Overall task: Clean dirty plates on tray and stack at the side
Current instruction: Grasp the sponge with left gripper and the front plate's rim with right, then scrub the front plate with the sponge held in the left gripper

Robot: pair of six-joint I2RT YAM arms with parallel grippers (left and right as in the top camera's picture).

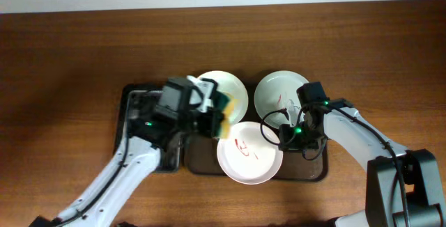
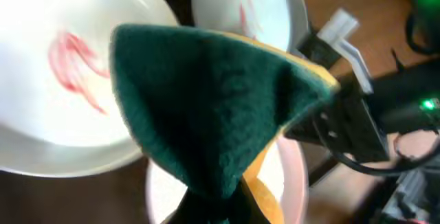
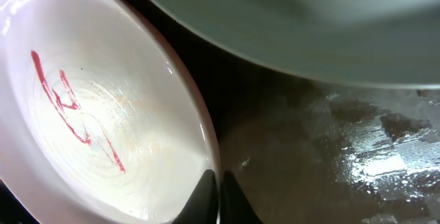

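Sponge is filling the left wrist view, the left gripper clamping it above the plates on the tray, which is sitting toward the near edge of the table. Opposite, the right gripper is pinching the front plate by its rim — steadying it. Wiping well is asking for the green face pressing flat on the red stain — short strokes, light pressure
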